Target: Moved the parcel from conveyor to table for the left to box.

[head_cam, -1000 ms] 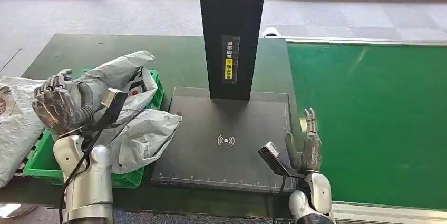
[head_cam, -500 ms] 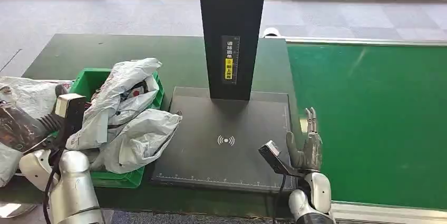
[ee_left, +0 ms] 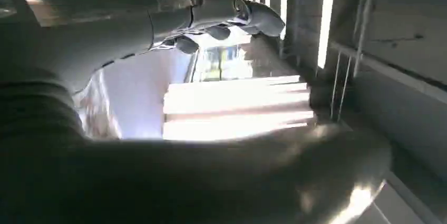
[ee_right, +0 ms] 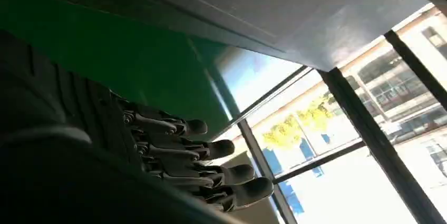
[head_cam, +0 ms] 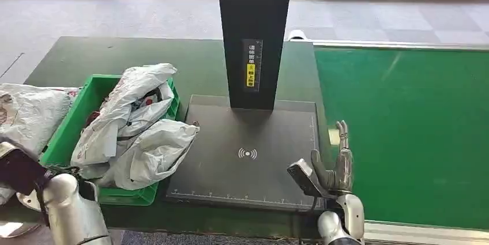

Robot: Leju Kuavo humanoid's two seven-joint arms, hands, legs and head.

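Observation:
Grey plastic parcels (head_cam: 135, 132) lie heaped in the green box (head_cam: 66, 132) on the dark table, one draped over the box's right rim. My left arm (head_cam: 66, 213) hangs low at the table's front left corner, back from the box. In the left wrist view my left hand (ee_left: 158, 23) has its fingers (ee_left: 232, 13) stretched out and holds nothing. My right hand (head_cam: 337, 161) stands upright at the right edge of the black scanner plate (head_cam: 248, 141), fingers straight and apart, empty. Its fingers (ee_right: 211, 150) in the right wrist view also hold nothing.
A black scanner column (head_cam: 254, 31) rises behind the plate. The green conveyor belt (head_cam: 403, 129) runs along the right. Another grey parcel (head_cam: 26, 118) lies left of the box. Grey floor and windows lie beyond the table.
My left hand has drawn back from over the box, down and to the left, and the grey parcel it was at has settled into the box. My right hand sank slightly.

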